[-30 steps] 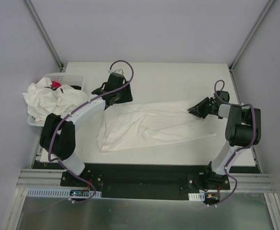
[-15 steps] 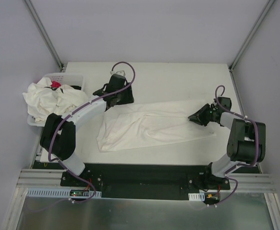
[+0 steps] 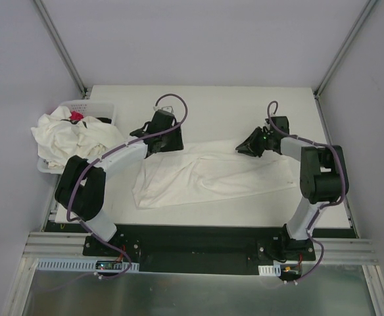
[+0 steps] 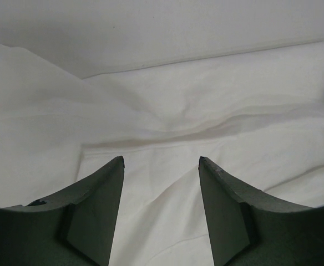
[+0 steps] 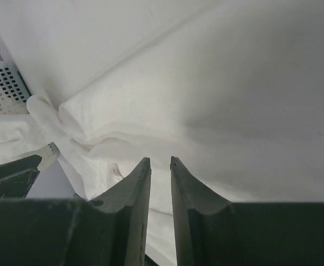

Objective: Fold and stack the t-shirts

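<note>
One off-white t-shirt (image 3: 205, 174) lies spread across the middle of the table. My left gripper (image 3: 170, 139) is at the shirt's far left corner. In the left wrist view it is open (image 4: 161, 163), with its jaws wide apart just above the fabric (image 4: 206, 111). My right gripper (image 3: 246, 147) is at the shirt's far right part. In the right wrist view its jaws (image 5: 160, 160) are almost together, with shirt fabric (image 5: 234, 100) in the narrow gap. More off-white t-shirts (image 3: 67, 135) lie heaped in and over the basket at the left.
The white perforated basket (image 3: 90, 105) stands at the table's far left edge and also shows in the right wrist view (image 5: 4, 83). A small red packet (image 3: 77, 116) lies in it. Grey walls close in the table on three sides.
My right gripper has moved left. My left gripper has shifted slightly toward the shirt's corner.
</note>
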Robot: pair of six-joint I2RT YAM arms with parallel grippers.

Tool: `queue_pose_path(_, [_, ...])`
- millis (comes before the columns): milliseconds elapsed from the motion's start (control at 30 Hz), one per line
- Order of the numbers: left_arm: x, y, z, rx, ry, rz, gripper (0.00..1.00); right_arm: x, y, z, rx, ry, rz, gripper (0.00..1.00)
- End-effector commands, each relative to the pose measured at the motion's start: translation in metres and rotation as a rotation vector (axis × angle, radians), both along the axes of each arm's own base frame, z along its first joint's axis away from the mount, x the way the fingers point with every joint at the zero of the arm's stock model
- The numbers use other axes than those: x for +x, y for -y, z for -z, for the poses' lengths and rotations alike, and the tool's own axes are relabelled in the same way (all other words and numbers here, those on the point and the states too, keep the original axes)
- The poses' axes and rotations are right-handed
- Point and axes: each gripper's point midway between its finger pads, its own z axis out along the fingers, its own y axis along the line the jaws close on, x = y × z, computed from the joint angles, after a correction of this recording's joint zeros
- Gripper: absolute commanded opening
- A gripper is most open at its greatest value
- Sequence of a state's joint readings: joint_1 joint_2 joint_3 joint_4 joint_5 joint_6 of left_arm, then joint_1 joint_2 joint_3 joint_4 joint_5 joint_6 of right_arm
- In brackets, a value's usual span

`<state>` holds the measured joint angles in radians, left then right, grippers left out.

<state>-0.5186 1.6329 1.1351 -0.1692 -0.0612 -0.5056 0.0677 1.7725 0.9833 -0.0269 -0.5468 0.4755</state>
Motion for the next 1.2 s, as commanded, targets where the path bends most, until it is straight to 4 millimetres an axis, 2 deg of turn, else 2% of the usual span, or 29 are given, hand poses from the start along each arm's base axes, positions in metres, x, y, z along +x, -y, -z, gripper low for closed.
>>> queue_pose_path(0, [-0.004,0.004,-0.022,-0.028,0.058,0.016,0.55,0.024,-0.037,-0.001,0.043,0.013,-0.030,0.24])
queue_pose_path(100, [-0.008,0.004,-0.023,-0.027,0.060,0.020,0.55,0.030,-0.055,0.006,0.054,0.003,-0.057,0.23])
queue_pose_path(267, [-0.011,0.000,-0.022,-0.013,0.066,0.018,0.55,0.034,-0.072,0.016,0.061,-0.015,-0.069,0.23])
queue_pose_path(467, [-0.010,0.000,-0.021,-0.009,0.068,0.020,0.55,0.032,-0.092,0.010,0.072,-0.003,-0.104,0.23])
queue_pose_path(867, [-0.011,-0.002,-0.012,0.006,0.048,0.011,0.55,0.005,-0.138,0.009,0.086,-0.020,-0.208,0.23])
queue_pose_path(967, [-0.011,-0.003,-0.011,0.011,0.047,0.009,0.55,-0.003,-0.144,0.009,0.092,-0.025,-0.229,0.23])
queue_pose_path(1167, [-0.011,-0.003,-0.011,0.011,0.049,0.010,0.55,-0.029,-0.142,0.016,0.084,-0.050,-0.251,0.23])
